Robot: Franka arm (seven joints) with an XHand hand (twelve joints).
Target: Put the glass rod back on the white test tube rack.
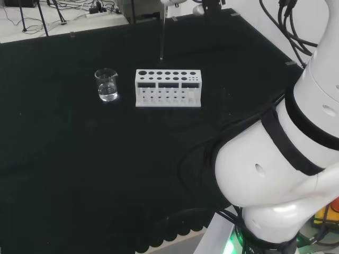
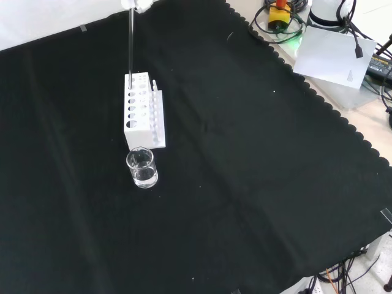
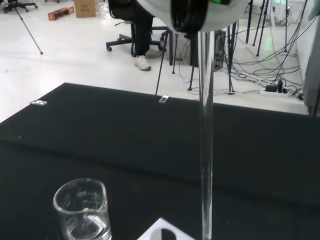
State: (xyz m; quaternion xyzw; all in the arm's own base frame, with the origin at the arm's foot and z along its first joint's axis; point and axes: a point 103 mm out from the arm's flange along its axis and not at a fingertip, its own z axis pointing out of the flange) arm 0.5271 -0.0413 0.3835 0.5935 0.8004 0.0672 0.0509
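The counter (image 2: 257,184) is draped in black cloth with a scalloped edge (image 2: 318,98). A pale, shiny floor (image 3: 60,60) is seen beyond it, littered with cables (image 3: 260,75) and thin black tripod legs (image 3: 27,35). A rolling office chair (image 3: 125,42) and a cardboard box (image 3: 85,7) are parked farther back. Even, bright lighting is cast across everything.

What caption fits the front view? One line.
Glass rod hangs upright over the white rack; beaker stands beside it.
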